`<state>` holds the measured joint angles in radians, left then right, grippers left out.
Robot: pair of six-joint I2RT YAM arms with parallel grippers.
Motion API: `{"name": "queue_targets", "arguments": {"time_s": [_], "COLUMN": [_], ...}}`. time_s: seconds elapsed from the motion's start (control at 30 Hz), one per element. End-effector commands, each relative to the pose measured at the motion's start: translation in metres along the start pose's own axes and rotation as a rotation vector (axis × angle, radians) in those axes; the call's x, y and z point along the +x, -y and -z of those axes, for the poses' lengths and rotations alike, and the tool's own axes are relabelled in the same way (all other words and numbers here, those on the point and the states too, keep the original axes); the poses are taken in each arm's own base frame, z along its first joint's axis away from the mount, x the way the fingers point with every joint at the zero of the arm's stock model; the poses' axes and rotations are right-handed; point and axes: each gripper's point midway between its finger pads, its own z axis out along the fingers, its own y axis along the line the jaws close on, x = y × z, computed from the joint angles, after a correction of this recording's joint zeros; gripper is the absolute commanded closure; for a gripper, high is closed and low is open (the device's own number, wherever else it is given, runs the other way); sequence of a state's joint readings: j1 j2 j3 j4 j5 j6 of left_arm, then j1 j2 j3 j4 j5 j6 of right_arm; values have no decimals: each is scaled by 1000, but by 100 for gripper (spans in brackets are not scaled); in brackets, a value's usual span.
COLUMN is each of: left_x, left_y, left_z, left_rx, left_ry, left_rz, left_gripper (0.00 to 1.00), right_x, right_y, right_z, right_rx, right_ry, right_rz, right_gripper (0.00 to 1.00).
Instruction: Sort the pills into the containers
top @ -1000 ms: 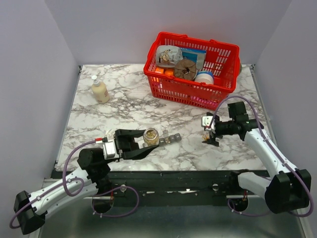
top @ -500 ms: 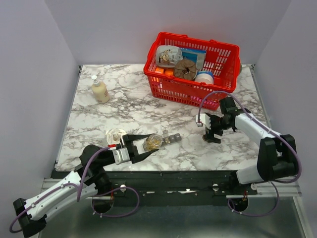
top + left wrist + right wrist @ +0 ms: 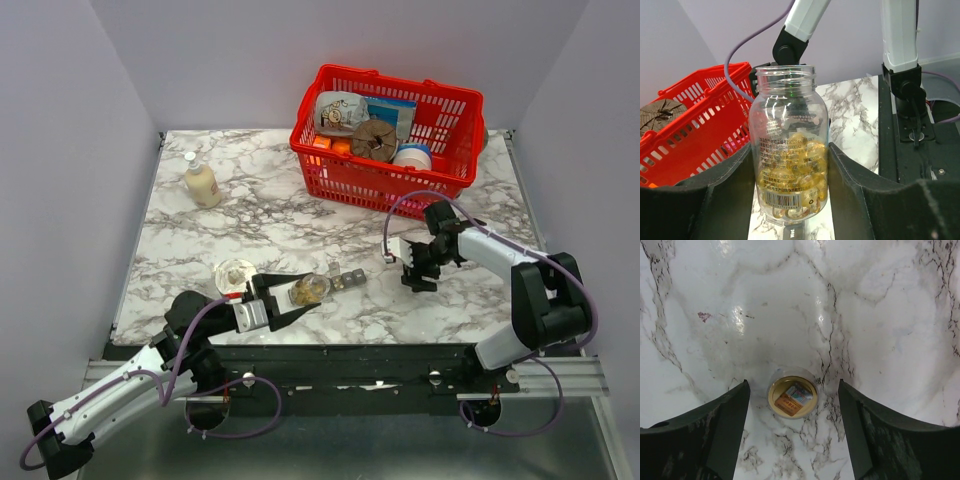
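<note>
My left gripper [image 3: 317, 289] is shut on a small clear bottle [image 3: 305, 291], held upright with its mouth open. In the left wrist view the bottle [image 3: 787, 125] sits between my fingers [image 3: 720, 195], about half full of amber pills [image 3: 795, 165]. The dark grey pill organiser [image 3: 347, 278] lies just right of the bottle; one end, marked "Wed.", shows under it [image 3: 791, 233]. My right gripper [image 3: 405, 268] is open and low over the table. In the right wrist view a round gold-lined cap [image 3: 792, 396] lies on the marble between its fingers [image 3: 725, 430], apart from both.
A red mesh basket [image 3: 370, 185] full of items stands at the back right. A cream pump bottle [image 3: 201, 183] stands at the back left. A clear round lid or dish [image 3: 235, 273] lies on the table just left of my left gripper.
My left gripper has turned and come down with the bottle, uncovering the clear round piece. My right gripper has moved left and swung down over the table.
</note>
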<state>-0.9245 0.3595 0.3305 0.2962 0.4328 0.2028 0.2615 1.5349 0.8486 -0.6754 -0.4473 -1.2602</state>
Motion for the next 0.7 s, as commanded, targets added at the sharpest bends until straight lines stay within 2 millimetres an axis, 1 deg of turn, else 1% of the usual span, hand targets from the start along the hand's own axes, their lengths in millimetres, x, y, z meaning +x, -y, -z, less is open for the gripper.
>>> {"name": "queue_targets", "arguments": {"time_s": [0.0, 0.03, 0.07, 0.13, 0.17, 0.23, 0.27, 0.3, 0.33, 0.37, 0.4, 0.43, 0.47, 0.5, 0.53, 0.57, 0.6, 0.63, 0.67], "left_x": [-3, -3, -3, -2, -2, -1, 0, -1, -1, -1, 0, 4, 5, 6, 10, 10, 11, 15, 16], "left_y": [-1, -1, -1, -1, 0, 0, 0, 0, 0, 1, 4, 6, 9, 16, 18, 21, 23, 27, 28], "left_z": [2, 2, 2, 1, 1, 1, 1, 1, 0, 0, -1, -4, -6, -8, -13, -15, -17, -21, -23], "left_rx": [-2, -2, -1, -1, 1, 0, 2, 0, 1, 3, 15, 31, 47, 88, 107, 124, 143, 167, 180], "left_ry": [8, 8, 6, 5, 4, 2, 0, 2, 4, 3, 3, -9, -13, -14, -27, -26, -25, -32, -38], "left_rz": [-19, -19, -19, -18, -16, -11, -5, 3, 12, 26, 38, 68, 81, 97, 121, 132, 143, 155, 166], "left_gripper": [100, 100, 100, 100, 100, 100, 100, 100, 100, 100, 100, 100, 100, 100, 100, 100, 100, 100, 100], "right_x": [7, 8, 9, 10, 10, 12, 11, 10, 5, -4, -13, -26, -51, -66, -79, -104, -126, -139, -158], "right_y": [-6, -7, -9, -11, -11, -13, -14, -14, -19, -15, -16, -21, -16, -16, -24, -30, -26, -37, -43], "right_z": [-8, -9, -10, -11, -11, -10, -9, -6, -2, 5, 11, 25, 38, 50, 63, 80, 101, 111, 127], "right_rx": [-20, -24, -30, -34, -30, -29, -29, -29, -44, -30, -32, -30, -22, -17, -42, -48, -27, -57, -61], "right_ry": [-34, -38, -43, -46, -48, -57, -57, -55, -38, -12, 18, 58, 151, 200, 244, 350, 412, 450, 520], "right_rz": [-25, -26, -27, -32, -34, -37, -42, -50, -61, -59, -69, -71, -55, -54, -60, -36, -3, 5, 41], "right_gripper": [30, 32, 39, 45, 53, 62, 72, 75, 77, 80, 82, 82, 82, 82, 82, 83, 83, 83, 83]}}
